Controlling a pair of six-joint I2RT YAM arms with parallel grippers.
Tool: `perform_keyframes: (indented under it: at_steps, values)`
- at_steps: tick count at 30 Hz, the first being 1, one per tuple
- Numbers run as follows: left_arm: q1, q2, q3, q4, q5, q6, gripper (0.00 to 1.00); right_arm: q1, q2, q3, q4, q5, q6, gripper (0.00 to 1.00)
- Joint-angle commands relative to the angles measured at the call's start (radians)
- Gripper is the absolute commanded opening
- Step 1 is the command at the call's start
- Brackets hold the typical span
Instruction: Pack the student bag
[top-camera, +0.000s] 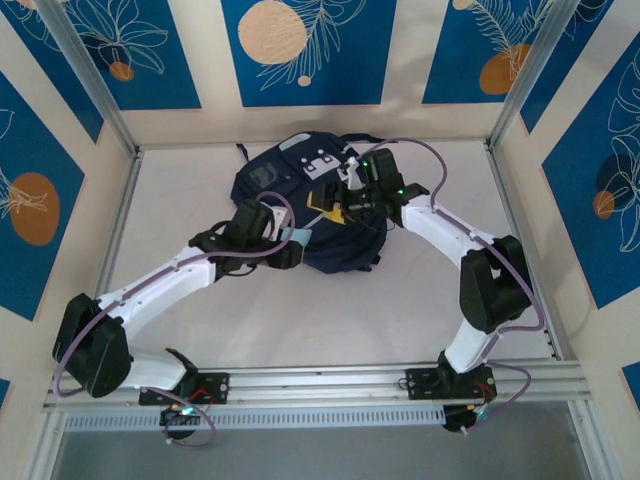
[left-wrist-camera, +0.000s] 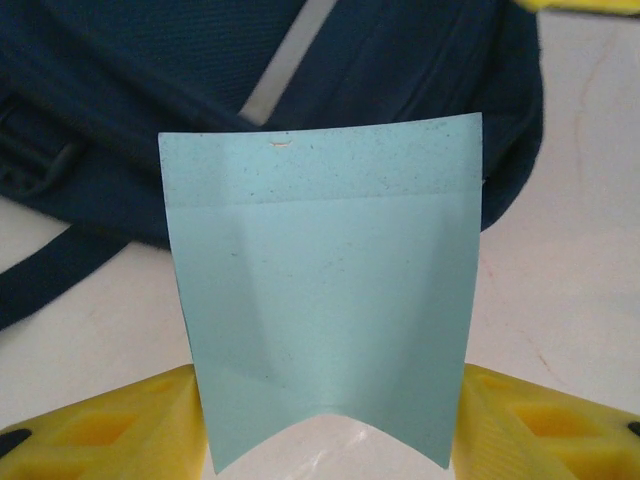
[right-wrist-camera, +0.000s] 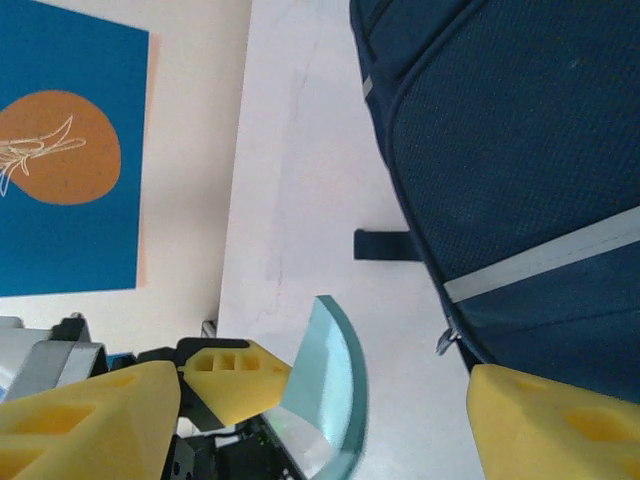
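Note:
The student bag (top-camera: 275, 185) lies navy-blue at the back middle of the white table, with its grey stripe (right-wrist-camera: 560, 258) and zip pull (right-wrist-camera: 447, 338) in the right wrist view. My left gripper (top-camera: 290, 243) sits at the bag's near-left side, shut on a pale blue packet (left-wrist-camera: 325, 280) that bows between its yellow fingers (left-wrist-camera: 110, 430). The bag (left-wrist-camera: 400, 60) lies just beyond the packet. My right gripper (top-camera: 335, 208) hovers over the middle of the bag, open. Its wide-set fingers (right-wrist-camera: 560, 425) stand either side of the packet (right-wrist-camera: 335, 380) without touching it.
Walls with blue panels (top-camera: 300, 50) and aluminium posts (top-camera: 85, 75) close in the table on three sides. A rail (top-camera: 320, 385) runs along the near edge. A dark strap (left-wrist-camera: 50, 270) trails from the bag on the left. Bare table (top-camera: 340, 320) lies in front of the bag.

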Motion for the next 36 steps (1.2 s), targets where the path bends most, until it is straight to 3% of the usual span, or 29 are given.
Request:
perform_keyframes:
  at_steps: [1,8,15,18,21,25,29,36]
  values:
    - [-0.016,0.022,0.047,0.081,0.027,0.039,0.60,0.009,0.030,0.002,-0.013,-0.067,0.030,0.71]
    - [-0.036,0.055,0.064,0.126,0.027,0.037,0.60,0.027,0.027,-0.070,-0.011,-0.071,0.058,0.65]
    - [-0.049,0.066,0.064,0.134,-0.002,0.039,0.61,0.024,0.010,-0.083,-0.011,-0.099,0.061,0.24]
    - [-0.052,0.075,0.071,0.117,-0.011,0.044,0.73,0.007,-0.004,-0.085,-0.011,-0.099,0.064,0.10]
    - [-0.054,0.078,0.092,0.070,-0.032,0.073,0.89,-0.030,-0.031,-0.089,-0.029,-0.093,0.055,0.05]
    - [-0.054,0.078,0.131,0.018,-0.094,0.148,0.93,-0.103,-0.080,-0.110,-0.081,-0.066,0.015,0.03]
    - [-0.055,0.135,0.201,0.013,-0.110,0.217,0.93,-0.209,-0.150,-0.158,-0.136,-0.032,-0.031,0.02]
    - [-0.074,0.384,0.433,-0.026,-0.123,0.311,0.86,-0.425,-0.297,-0.275,-0.223,0.014,-0.092,0.00]
